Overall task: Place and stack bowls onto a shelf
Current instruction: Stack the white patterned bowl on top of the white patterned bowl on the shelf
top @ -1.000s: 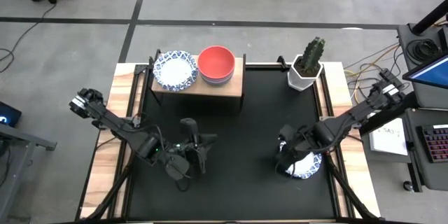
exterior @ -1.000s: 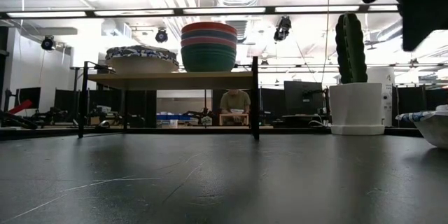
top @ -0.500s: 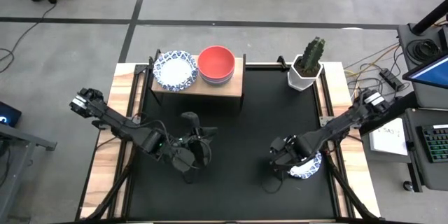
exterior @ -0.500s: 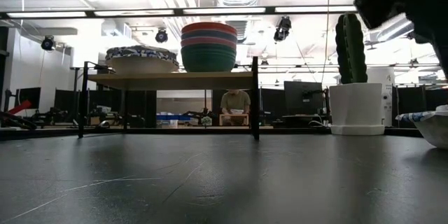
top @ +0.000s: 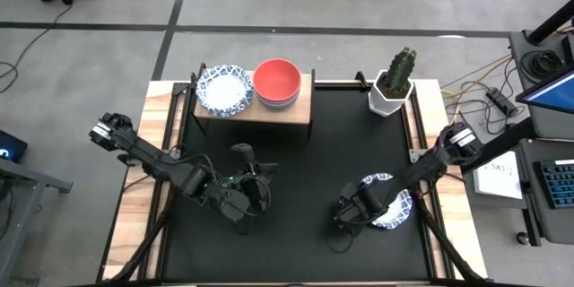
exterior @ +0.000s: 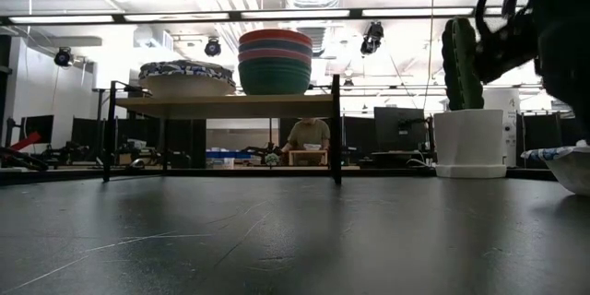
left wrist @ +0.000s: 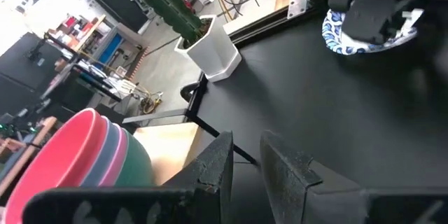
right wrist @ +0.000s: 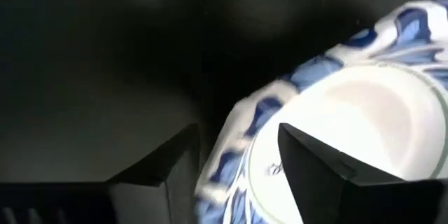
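A white bowl with a blue-patterned rim (top: 395,212) sits on its base on the black mat at the near right; it also shows in the right wrist view (right wrist: 364,112). My right gripper (top: 352,218) is open at the bowl's left rim. In the right wrist view (right wrist: 238,161) one finger stands inside the bowl and one outside; I cannot tell whether they touch. My left gripper (top: 253,172) waits over the mat's left middle, open by a narrow gap and empty (left wrist: 245,168). The wooden shelf (top: 301,108) holds stacked blue-patterned bowls (top: 224,90) and a coloured stack with a red bowl on top (top: 276,81).
A white hexagonal pot with a cactus (top: 393,90) stands at the mat's far right corner. The shelf's black frame legs (exterior: 336,129) stand on the mat at the far side. The black mat (top: 309,170) lies bare between the two grippers.
My right gripper has moved toward the table's left and near edges and down, off the top of the blue-patterned bowl to its left rim; the bowl now shows more fully and has not moved. My left gripper has shifted slightly toward the right.
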